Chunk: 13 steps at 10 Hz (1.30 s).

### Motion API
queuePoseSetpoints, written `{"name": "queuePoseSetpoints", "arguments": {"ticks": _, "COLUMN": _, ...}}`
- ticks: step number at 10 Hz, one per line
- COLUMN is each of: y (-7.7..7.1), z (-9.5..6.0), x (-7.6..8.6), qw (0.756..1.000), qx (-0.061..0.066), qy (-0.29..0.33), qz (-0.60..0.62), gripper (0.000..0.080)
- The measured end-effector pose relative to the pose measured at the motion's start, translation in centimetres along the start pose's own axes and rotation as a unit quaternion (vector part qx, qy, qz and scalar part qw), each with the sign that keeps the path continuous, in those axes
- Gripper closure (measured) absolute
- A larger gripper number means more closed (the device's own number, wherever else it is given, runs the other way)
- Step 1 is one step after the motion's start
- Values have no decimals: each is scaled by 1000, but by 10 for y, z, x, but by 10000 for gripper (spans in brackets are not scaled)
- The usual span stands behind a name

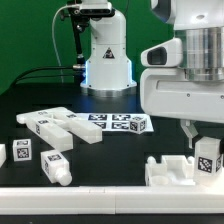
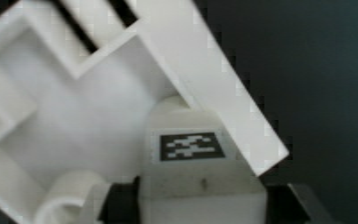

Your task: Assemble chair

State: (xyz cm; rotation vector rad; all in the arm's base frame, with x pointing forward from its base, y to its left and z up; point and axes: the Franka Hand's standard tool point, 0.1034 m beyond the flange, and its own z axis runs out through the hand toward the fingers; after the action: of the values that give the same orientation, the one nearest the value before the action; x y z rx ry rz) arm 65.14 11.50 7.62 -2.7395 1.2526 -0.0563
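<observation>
A white chair part (image 2: 190, 120) with a square black-and-white tag stands upright at the exterior view's right (image 1: 207, 157). My gripper (image 1: 203, 142) hangs over it from above. In the wrist view the gripper (image 2: 197, 205) has its two dark fingers (image 2: 123, 200) pressed against the part's two sides, shut on it. A larger white chair piece with grooves (image 2: 60, 70) lies right beside the held part. More loose chair parts, long tagged legs (image 1: 60, 127) and a small tagged block (image 1: 22, 152), lie on the black table at the exterior view's left.
The marker board (image 1: 120, 122) lies flat in the middle of the table. A white blocky piece (image 1: 168, 170) sits at the table's front edge just left of the held part. The robot's base (image 1: 105, 60) stands at the back.
</observation>
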Motion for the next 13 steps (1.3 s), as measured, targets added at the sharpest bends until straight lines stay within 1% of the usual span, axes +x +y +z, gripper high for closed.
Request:
{"name": "queuePoseSetpoints", "arguments": {"ticks": 1, "y": 0, "z": 0, "x": 1, "qw": 995, "qx": 9, "qy": -2, "qz": 100, "gripper": 513}}
{"name": "queuePoseSetpoints", "arguments": {"ticks": 2, "y": 1, "z": -1, "x": 2, "qw": 982, "qx": 19, "qy": -8, "qz": 185, "gripper": 512}}
{"name": "queuePoseSetpoints", "arguments": {"ticks": 4, "y": 1, "z": 0, "x": 1, "qw": 984, "qx": 18, "qy": -8, "qz": 179, "gripper": 506}}
{"name": "queuePoseSetpoints", "arguments": {"ticks": 5, "y": 2, "z": 0, "x": 0, "qw": 989, "qx": 15, "qy": -9, "qz": 148, "gripper": 506}}
{"name": "queuePoseSetpoints", "arguments": {"ticks": 6, "y": 3, "z": 0, "x": -2, "qw": 997, "qx": 6, "qy": -15, "qz": 79, "gripper": 321}}
{"name": "queuePoseSetpoints", "arguments": {"ticks": 7, "y": 2, "z": -2, "x": 0, "qw": 1000, "qx": 3, "qy": -16, "qz": -20, "gripper": 321}}
{"name": "queuePoseSetpoints", "arguments": {"ticks": 8, "y": -1, "z": -3, "x": 1, "qw": 997, "qx": 3, "qy": -14, "qz": -74, "gripper": 187}}
{"name": "queuePoseSetpoints", "arguments": {"ticks": 9, "y": 0, "z": -2, "x": 1, "qw": 997, "qx": 2, "qy": -14, "qz": -76, "gripper": 158}}
{"name": "queuePoseSetpoints", "arguments": {"ticks": 11, "y": 1, "z": -2, "x": 1, "qw": 987, "qx": 2, "qy": -13, "qz": -163, "gripper": 151}}
{"name": "queuePoseSetpoints", "arguments": {"ticks": 12, "y": 1, "z": -1, "x": 1, "qw": 975, "qx": -3, "qy": -10, "qz": -223, "gripper": 151}}
{"name": "queuePoseSetpoints", "arguments": {"ticks": 13, "y": 1, "z": 0, "x": -2, "qw": 947, "qx": -16, "qy": -3, "qz": -322, "gripper": 151}}
